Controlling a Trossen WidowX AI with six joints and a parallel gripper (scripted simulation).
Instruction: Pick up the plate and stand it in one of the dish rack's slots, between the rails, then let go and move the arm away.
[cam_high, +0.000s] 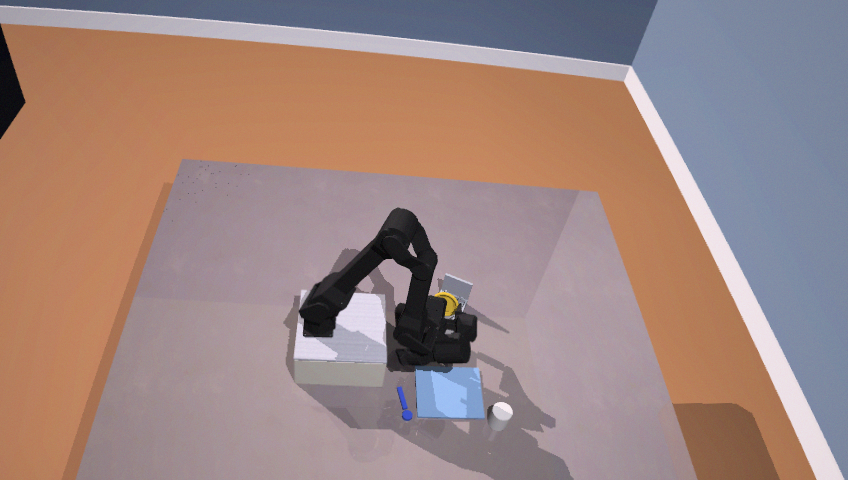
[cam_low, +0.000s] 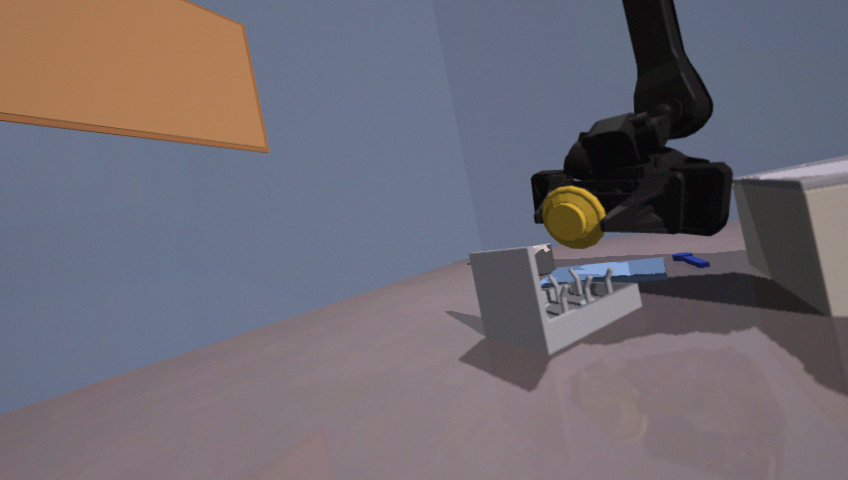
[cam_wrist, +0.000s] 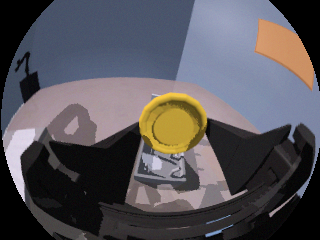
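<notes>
The yellow plate (cam_high: 447, 303) (cam_low: 566, 220) (cam_wrist: 176, 126) is tilted steeply, close to upright, with its underside towards the exterior camera. My gripper (cam_low: 573, 217) (cam_wrist: 172, 124) is shut on the plate, one finger at each side of its rim. It holds the plate in the air, higher than the dish rack. The grey dish rack (cam_high: 458, 285) (cam_low: 595, 324) (cam_wrist: 160, 179) stands on the table, with a tall end panel and several short bent rails. In the wrist view the plate hides part of the rack. In the top view the arm covers much of it.
A light blue slab (cam_high: 449, 395) (cam_low: 624, 270) lies near the rack. A blue spoon-like utensil (cam_high: 402, 399) (cam_low: 693, 260) lies beside the slab, and a white cup (cam_high: 499, 415) stands on its other side. The arm's base stands on a pale box (cam_high: 339, 372) (cam_low: 779, 237).
</notes>
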